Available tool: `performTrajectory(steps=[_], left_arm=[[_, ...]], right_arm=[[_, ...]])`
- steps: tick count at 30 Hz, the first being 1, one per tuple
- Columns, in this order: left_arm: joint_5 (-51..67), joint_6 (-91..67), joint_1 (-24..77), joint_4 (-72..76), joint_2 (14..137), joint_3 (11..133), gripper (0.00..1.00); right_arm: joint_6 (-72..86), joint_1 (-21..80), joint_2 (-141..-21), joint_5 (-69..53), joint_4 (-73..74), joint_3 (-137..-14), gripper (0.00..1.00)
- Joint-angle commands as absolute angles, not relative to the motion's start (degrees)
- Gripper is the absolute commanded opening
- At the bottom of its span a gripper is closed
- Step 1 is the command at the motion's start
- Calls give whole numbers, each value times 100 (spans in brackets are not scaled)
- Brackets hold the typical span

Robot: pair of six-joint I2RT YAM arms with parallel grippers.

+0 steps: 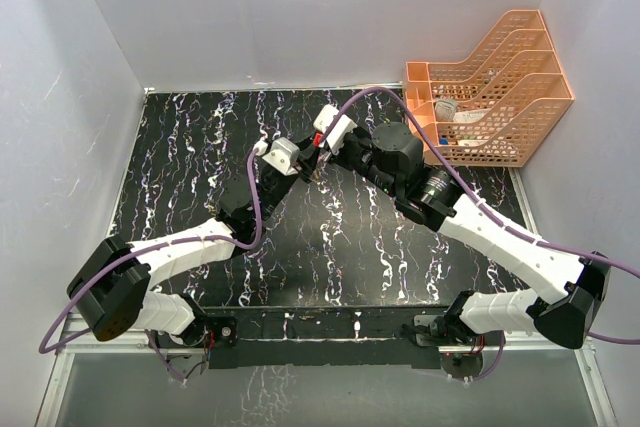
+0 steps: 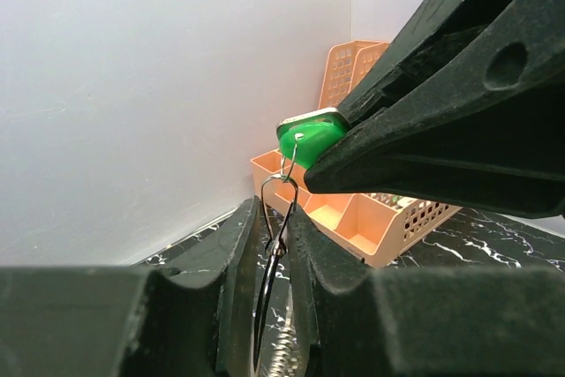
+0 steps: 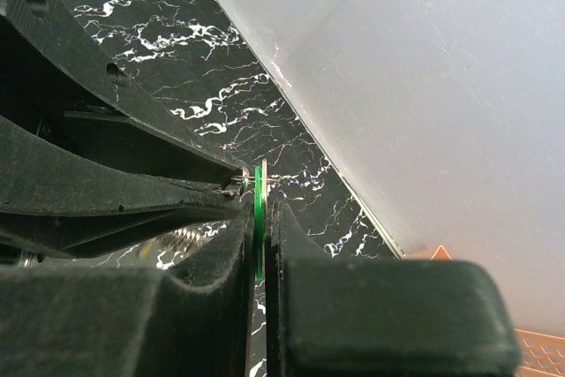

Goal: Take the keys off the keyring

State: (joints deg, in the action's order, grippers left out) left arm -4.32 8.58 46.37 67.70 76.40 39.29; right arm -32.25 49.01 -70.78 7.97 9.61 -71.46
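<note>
Left gripper (image 2: 274, 227): clenched on thin wire keyring (image 2: 264, 209). Right gripper (image 3: 262, 227): pinching green-headed key (image 2: 311, 140), threaded on ring. Peach file rack (image 1: 500, 87): far-right corner of table (image 1: 190, 167).

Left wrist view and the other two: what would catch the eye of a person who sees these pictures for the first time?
First, the bright green-headed key, pinched in the right gripper over the middle of the black marbled table. Just below it the left gripper grips the thin wire keyring, which hangs from the key's hole. The orange file rack stands at the far right corner.
</note>
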Motion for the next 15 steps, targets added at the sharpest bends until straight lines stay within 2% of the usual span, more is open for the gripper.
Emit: performTrajectory(steps=[1,15], left_arm=[[-389,961,4675,6972,7418,3963,18],[-391,1308,4676,6205,7183,4069,0]], right_arm=[[-3107,4922,-6865,818,554,-7237,0],[-3165,4922,-6762,1108,354,-7201,0]])
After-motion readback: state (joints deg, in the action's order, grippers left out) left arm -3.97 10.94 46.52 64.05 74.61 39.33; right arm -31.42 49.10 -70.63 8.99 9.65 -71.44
